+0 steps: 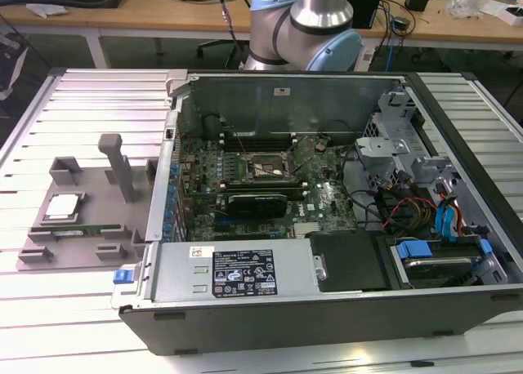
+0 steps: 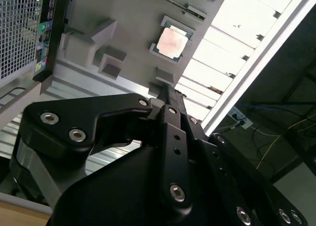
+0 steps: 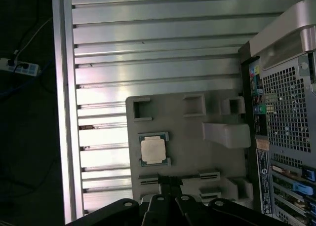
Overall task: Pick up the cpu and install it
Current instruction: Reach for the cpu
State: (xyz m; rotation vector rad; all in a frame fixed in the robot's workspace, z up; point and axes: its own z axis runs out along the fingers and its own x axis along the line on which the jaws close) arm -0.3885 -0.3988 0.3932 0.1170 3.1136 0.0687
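In the exterior view, the nearest thing to me is the open computer case [image 1: 327,317], its power supply [image 1: 237,269] against the near wall. It lies on the slatted metal bench [image 1: 98,88]. Inside I see the green motherboard [image 1: 327,202] with 1 black square socket frame [image 1: 265,168] and a long black card [image 1: 257,202] just in front of it. A grey fixture plate [image 1: 94,207] sits on the bench beside the case, toward the bench edge at the exterior view's left. The cpu [image 1: 64,207] rests flat in a pocket on that plate, on the side away from the case. The arm's base [image 1: 310,23] stands behind the case.

In the second wrist view, the black end effector [image 2: 165,90] is closest to me, its 2 fingers together with nothing between them. Beyond it lie the fixture plate [image 2: 128,14] and the cpu [image 2: 170,41], well apart from the tips.

In the first wrist view, the end effector [image 3: 169,182] hangs above the plate [image 3: 187,132], well clear of the cpu [image 3: 153,150]. The case's perforated rear panel [image 3: 286,112] runs along 1 side of the plate.
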